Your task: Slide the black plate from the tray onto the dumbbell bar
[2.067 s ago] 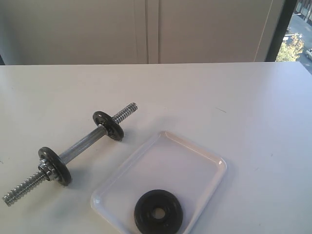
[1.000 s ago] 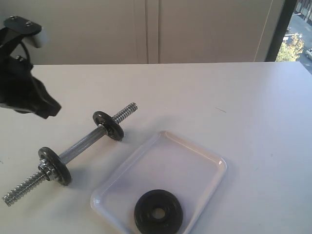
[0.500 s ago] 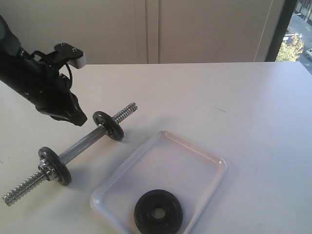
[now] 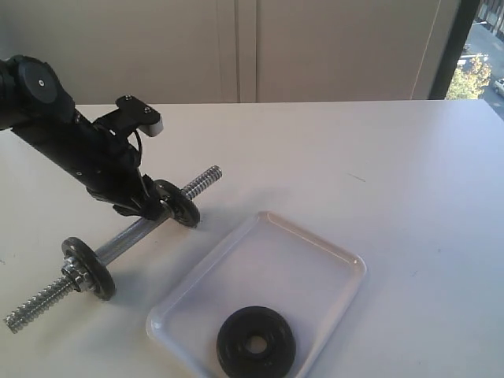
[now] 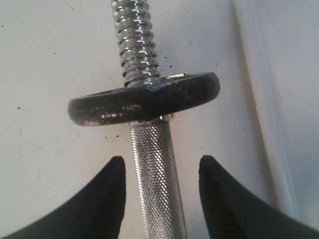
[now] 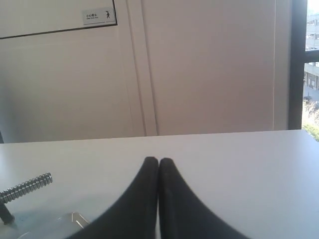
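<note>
The black plate [image 4: 256,343] lies flat in the white tray [image 4: 315,252], near its front edge. The dumbbell bar [image 4: 118,240] rests on the table left of the tray, with a dark disc [image 4: 90,268] near each threaded end. My left gripper [image 4: 150,206] is down at the bar's knurled middle, just short of the far disc [image 5: 144,99]. Its jaws stand open on either side of the bar [image 5: 154,189], and the fingers [image 5: 112,199] keep a gap from it. My right gripper [image 6: 158,162] is shut, holds nothing, and is out of the exterior view.
The white table [image 4: 394,157] runs back to a pale wall. A window [image 4: 480,55] is at the far right. The bar's far threaded end [image 6: 27,185] shows in the right wrist view. The tray's rim [image 5: 259,99] lies close beside the bar.
My left arm has swung in from the left and come down to the bar beside the far disc, and its jaws have opened. The bar, the plate and the tray have not moved.
</note>
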Controlling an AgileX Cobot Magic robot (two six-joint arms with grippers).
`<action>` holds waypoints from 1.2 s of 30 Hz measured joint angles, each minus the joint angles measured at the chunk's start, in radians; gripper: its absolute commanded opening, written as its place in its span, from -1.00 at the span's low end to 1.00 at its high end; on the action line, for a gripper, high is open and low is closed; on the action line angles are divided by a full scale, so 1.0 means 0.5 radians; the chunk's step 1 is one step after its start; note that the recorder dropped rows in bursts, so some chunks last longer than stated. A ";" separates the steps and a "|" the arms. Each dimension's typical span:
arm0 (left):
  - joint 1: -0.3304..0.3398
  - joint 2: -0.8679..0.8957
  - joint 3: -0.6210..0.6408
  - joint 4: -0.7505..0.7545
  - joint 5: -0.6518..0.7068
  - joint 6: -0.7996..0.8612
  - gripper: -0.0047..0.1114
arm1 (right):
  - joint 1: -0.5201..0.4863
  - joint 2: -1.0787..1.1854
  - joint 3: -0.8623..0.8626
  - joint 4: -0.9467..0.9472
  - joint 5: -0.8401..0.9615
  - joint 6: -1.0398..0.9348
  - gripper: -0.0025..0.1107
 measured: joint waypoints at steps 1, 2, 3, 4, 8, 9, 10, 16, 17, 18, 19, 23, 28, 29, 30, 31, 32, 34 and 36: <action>0.000 0.015 -0.004 0.000 -0.013 0.000 -0.04 | 0.000 0.000 0.000 0.000 0.000 0.004 -0.96; -0.004 0.028 -0.014 0.003 -0.021 0.000 -0.04 | 0.000 0.000 0.000 0.000 0.000 0.004 -0.96; -0.004 0.045 -0.023 0.003 -0.027 0.000 -0.02 | 0.000 0.000 0.000 0.000 0.000 0.004 -0.96; -0.004 0.062 -0.036 0.010 -0.030 0.004 0.01 | 0.000 0.000 0.000 0.000 0.000 0.004 -0.96; -0.004 0.112 -0.048 0.024 -0.048 0.004 0.15 | 0.000 0.000 0.000 0.000 0.000 0.004 -0.96; -0.004 0.121 -0.048 0.028 -0.051 0.004 0.15 | 0.000 0.000 0.000 0.000 0.000 0.004 -0.96; -0.004 0.131 -0.048 0.033 -0.051 0.004 0.15 | 0.000 0.000 0.000 0.000 0.000 0.004 -0.96; -0.004 0.169 -0.048 0.033 -0.078 0.004 0.15 | 0.000 0.000 0.000 0.000 -0.024 0.004 -0.96; -0.004 0.179 -0.048 0.033 -0.086 0.004 0.15 | 0.000 0.000 0.000 0.000 -0.029 0.004 -0.96; -0.004 0.188 -0.048 0.033 -0.090 0.004 0.15 | 0.000 0.000 0.000 0.000 -0.029 0.004 -0.96; -0.004 0.205 -0.048 0.033 -0.100 0.008 0.15 | 0.000 0.000 0.000 0.000 -0.033 0.004 -0.96; -0.008 0.240 -0.048 0.008 -0.136 0.008 0.15 | 0.000 0.000 0.000 0.000 -0.033 0.004 -0.96; -0.011 0.248 -0.048 -0.028 -0.159 0.041 0.15 | 0.000 0.000 0.000 0.000 -0.033 0.004 -0.96; -0.011 0.248 -0.048 -0.032 -0.164 0.046 0.15 | 0.000 0.000 0.000 0.000 -0.033 0.004 -0.96; -0.011 0.253 -0.048 -0.035 -0.164 0.050 0.15 | 0.000 0.000 0.000 0.000 -0.033 0.004 -0.96; -0.011 0.253 -0.048 -0.035 -0.168 0.050 0.15 | 0.000 0.000 0.000 0.000 -0.033 0.004 -0.96; -0.015 0.261 -0.048 -0.039 -0.168 0.054 0.15 | 0.000 0.000 0.000 0.011 -0.033 0.004 -0.96; -0.015 0.271 -0.048 -0.044 -0.172 0.054 0.15 | 0.000 0.000 0.000 0.011 -0.033 0.004 -0.96; -0.015 0.280 -0.048 -0.048 -0.176 0.054 0.14 | 0.000 0.000 0.000 0.011 -0.033 0.004 -0.96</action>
